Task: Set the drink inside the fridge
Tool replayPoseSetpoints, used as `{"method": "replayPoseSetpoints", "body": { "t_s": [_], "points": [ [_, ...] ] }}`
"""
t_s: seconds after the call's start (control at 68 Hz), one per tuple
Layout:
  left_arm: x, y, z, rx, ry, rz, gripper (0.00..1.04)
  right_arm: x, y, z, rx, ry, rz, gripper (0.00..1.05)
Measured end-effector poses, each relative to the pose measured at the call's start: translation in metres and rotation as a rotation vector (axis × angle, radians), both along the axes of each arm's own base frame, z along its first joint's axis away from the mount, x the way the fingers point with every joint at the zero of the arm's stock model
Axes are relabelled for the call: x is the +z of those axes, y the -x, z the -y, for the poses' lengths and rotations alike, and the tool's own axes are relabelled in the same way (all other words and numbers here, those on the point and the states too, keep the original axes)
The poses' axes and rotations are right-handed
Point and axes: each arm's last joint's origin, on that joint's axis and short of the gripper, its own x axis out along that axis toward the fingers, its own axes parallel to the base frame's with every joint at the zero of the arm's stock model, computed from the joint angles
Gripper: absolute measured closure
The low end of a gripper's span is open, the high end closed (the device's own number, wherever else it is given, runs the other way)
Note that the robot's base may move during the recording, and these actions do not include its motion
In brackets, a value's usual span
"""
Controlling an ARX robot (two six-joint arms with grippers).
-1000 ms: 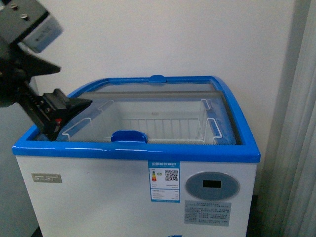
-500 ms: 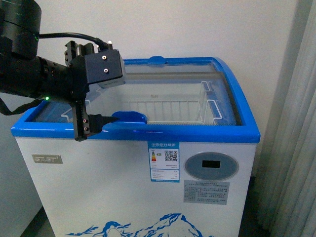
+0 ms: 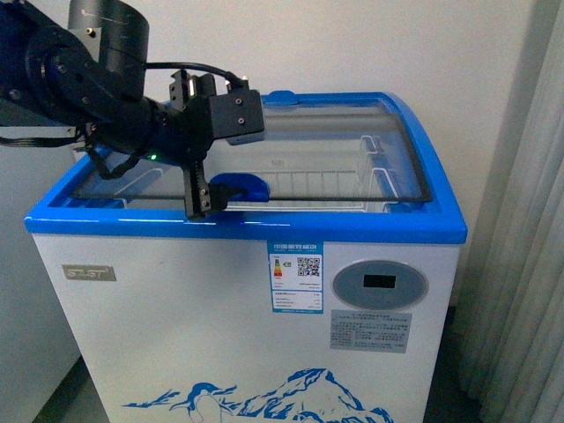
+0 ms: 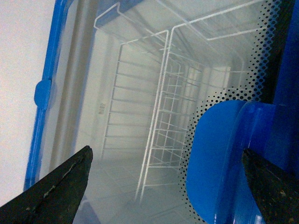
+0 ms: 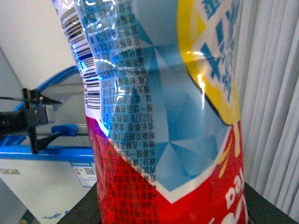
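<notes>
The fridge (image 3: 176,335) is a white chest freezer with a blue top rim (image 3: 352,225) and curved glass lids. My left gripper (image 3: 199,204) is open, fingers pointing to the right over the front rim, right beside the lid's blue handle (image 3: 240,187). In the left wrist view the gripper (image 4: 166,150) hangs over the glass, with the handle (image 4: 219,158) between its fingers, nearer one fingertip (image 4: 261,177). My right gripper (image 5: 173,210) is shut on the drink (image 5: 159,116); its blue-and-red label fills that view. The cap is out of view. The fridge (image 5: 46,151) shows far behind it.
A white wire basket (image 3: 308,189) sits inside under the glass, also in the left wrist view (image 4: 159,93). A second blue handle (image 3: 282,95) is at the far rim. A grey-white cabinet (image 3: 26,308) stands left, a curtain (image 3: 529,264) right.
My left gripper has swung down and moved right along the front rim to the blue handle. The front view now shows more of the fridge's front.
</notes>
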Motion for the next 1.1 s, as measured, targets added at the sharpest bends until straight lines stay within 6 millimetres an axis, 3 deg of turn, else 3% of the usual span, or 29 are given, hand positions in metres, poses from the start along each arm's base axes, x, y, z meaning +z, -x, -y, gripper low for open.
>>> {"method": "replayPoseSetpoints", "body": {
  "t_s": [0.147, 0.265, 0.441, 0.574, 0.647, 0.75, 0.824, 0.941, 1.044, 1.103],
  "points": [
    [0.007, -0.039, 0.011, 0.088, -0.011, 0.142, 0.08, 0.0, 0.0, 0.0, -0.004, 0.0, 0.0, 0.63],
    [0.005, -0.078, 0.014, 0.296, 0.005, 0.256, 0.08, 0.0, 0.0, 0.0, -0.004, 0.0, 0.0, 0.63],
    [-0.001, -0.088, 0.021, 0.476, 0.199, 0.325, 0.08, 0.0, 0.0, 0.0, -0.001, 0.0, 0.0, 0.63],
    [0.006, -0.072, 0.022, 0.674, 0.42, 0.233, 0.08, 0.0, 0.0, 0.0, -0.003, 0.0, 0.0, 0.63],
    [0.025, -0.048, 0.01, 0.713, 0.576, 0.116, 0.08, 0.0, 0.0, 0.0, -0.007, 0.0, 0.0, 0.63],
    [0.058, 0.026, -0.014, 0.745, 0.84, -0.106, 0.08, 0.0, 0.0, 0.0, -0.003, 0.0, 0.0, 0.63],
    [0.054, 0.064, -0.021, 0.745, 0.918, -0.218, 0.08, 0.0, 0.0, 0.0, 0.001, 0.0, 0.0, 0.63],
    [0.031, 0.134, -0.028, 0.768, 1.017, -0.408, 0.08, 0.0, 0.0, 0.0, -0.003, 0.0, 0.0, 0.63],
    [0.028, 0.189, -0.039, 0.779, 1.129, -0.225, 0.2, 0.0, 0.0, 0.0, -0.007, 0.0, 0.0, 0.63],
    [0.034, 0.239, -0.059, 0.724, 1.236, -0.084, 0.32, 0.0, 0.0, 0.0, -0.003, 0.0, 0.0, 0.63]
  ]
}}
